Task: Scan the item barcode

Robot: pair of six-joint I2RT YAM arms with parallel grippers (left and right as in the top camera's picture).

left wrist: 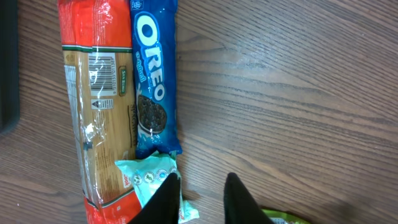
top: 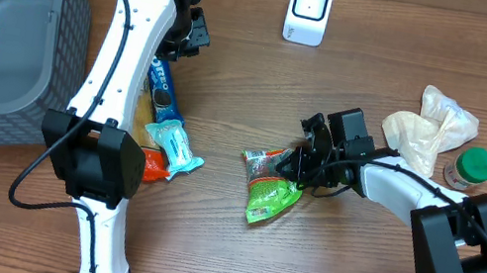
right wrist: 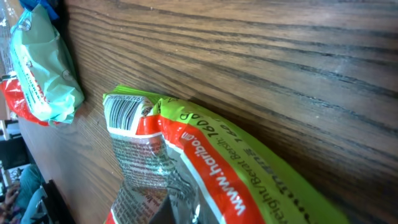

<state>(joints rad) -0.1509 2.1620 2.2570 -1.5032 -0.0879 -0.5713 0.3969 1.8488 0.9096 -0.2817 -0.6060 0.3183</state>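
Note:
The item, a green and orange Haribo gummy bag point(top: 267, 186), lies near the table's middle. My right gripper point(top: 304, 164) is shut on the bag's right end. In the right wrist view the bag point(right wrist: 249, 180) fills the lower frame, its barcode point(right wrist: 124, 114) shows at the crinkled end, and the gripper point(right wrist: 180, 214) is mostly hidden under the foil. A white scanner point(top: 308, 9) stands at the back centre. My left gripper point(top: 192, 39) hangs far left over the snack pile; its fingers point(left wrist: 168, 196) stand slightly apart with only wood between them, gripper point(left wrist: 202, 190) holding nothing.
An Oreo pack point(left wrist: 152, 74), a long pasta pack point(left wrist: 99, 112) and a teal packet point(left wrist: 149, 177) lie under the left arm. A grey wire basket point(top: 2, 24) fills the far left. A white bag point(top: 426, 129) and a green-lidded jar point(top: 470, 167) sit at the right.

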